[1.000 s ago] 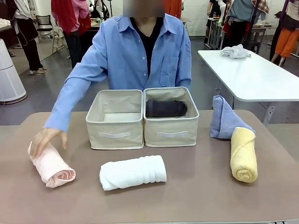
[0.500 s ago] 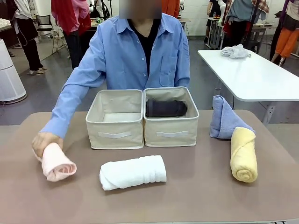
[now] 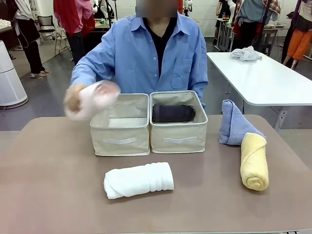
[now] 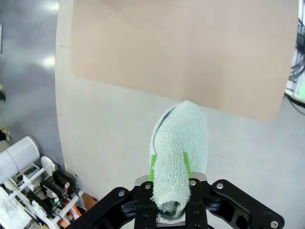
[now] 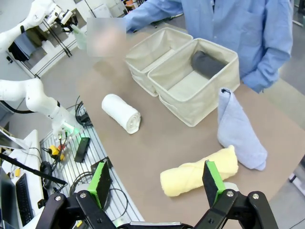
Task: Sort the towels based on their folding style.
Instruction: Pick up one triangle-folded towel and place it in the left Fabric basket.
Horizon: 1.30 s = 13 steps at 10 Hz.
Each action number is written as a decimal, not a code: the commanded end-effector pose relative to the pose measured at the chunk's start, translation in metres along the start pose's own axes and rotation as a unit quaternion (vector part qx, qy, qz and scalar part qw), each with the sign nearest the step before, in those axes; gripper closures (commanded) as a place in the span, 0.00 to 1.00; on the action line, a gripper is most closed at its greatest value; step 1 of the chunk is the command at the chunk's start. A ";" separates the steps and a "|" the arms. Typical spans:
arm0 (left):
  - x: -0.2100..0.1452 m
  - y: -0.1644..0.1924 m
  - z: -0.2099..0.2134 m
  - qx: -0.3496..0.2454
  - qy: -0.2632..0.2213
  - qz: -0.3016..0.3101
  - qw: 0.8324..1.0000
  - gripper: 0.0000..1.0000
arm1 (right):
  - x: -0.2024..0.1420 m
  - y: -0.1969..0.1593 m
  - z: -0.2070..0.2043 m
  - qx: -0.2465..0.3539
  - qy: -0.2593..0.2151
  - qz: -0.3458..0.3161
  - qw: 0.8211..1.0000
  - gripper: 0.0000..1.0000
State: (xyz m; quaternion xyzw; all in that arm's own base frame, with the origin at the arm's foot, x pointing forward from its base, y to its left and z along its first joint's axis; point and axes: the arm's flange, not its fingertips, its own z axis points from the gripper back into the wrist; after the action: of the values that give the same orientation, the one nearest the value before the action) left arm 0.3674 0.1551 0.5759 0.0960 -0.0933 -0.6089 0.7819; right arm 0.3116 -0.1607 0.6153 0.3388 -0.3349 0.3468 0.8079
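My left pincer (image 4: 170, 168) is clenched on the pale green towel (image 4: 180, 140). The cone stands up between my green pads (image 4: 153, 167), its tip pointing toward my wrist, with the brown table top beyond it.

My right pincer (image 5: 157, 183) is released, its 2 fingers spread wide with nothing between them. It hangs above the near right part of the table (image 3: 48, 185), over the yellow towel (image 3: 254, 162).

That yellow roll lies on the table with its spiral end toward me. The light blue towel (image 3: 234, 124), a pointed cone, stands touching its far end.

The 2 beige bins sit side by side in the middle, walls touching. Each has a plain white strip on its front. The dark grey towel (image 3: 173, 113) lies rolled in the right bin (image 3: 178, 139).

The white towel (image 3: 139, 179), a roll, lies on the table in front of the bins.

The person's hand (image 3: 73, 97) holds the pink towel (image 3: 97, 95) in the air, blurred, at the left rim of the left bin (image 3: 119, 139).
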 end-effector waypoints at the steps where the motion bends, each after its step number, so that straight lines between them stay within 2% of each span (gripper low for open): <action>1: 0.044 0.016 0.016 0.010 -0.061 -0.024 0.998 1.00 | 0.000 0.000 -0.001 0.005 -0.006 0.005 1.000 0.00; 4: 0.145 0.038 0.041 0.001 -0.103 -0.072 0.992 1.00 | 0.000 0.000 -0.001 0.005 -0.006 0.005 1.000 0.00; 7: 0.204 0.046 0.040 -0.004 -0.114 -0.084 0.990 1.00 | 0.000 0.000 -0.001 0.005 -0.006 0.005 1.000 0.00; 9: 0.216 0.047 0.038 -0.013 -0.116 -0.078 0.990 1.00 | 0.000 0.000 -0.001 0.005 -0.006 0.005 1.000 0.00; 10: 0.210 0.045 0.037 -0.024 -0.111 -0.080 0.990 1.00 | 0.000 0.000 -0.001 0.005 -0.006 0.005 1.000 0.00; 11: 0.218 0.044 0.030 -0.005 -0.110 -0.093 0.990 1.00 | 0.000 0.000 -0.001 0.005 -0.006 0.005 1.000 0.00; 13: 0.218 0.044 0.030 -0.005 -0.110 -0.093 0.990 1.00 | 0.000 0.000 -0.001 0.005 -0.006 0.005 1.000 0.00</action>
State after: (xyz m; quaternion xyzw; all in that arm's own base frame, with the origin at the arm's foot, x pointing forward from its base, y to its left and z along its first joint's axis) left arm 0.4535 -0.0465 0.6205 0.0292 -0.1590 -0.6867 0.7087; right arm 0.3116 -0.1602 0.6157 0.3385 -0.3347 0.3474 0.8079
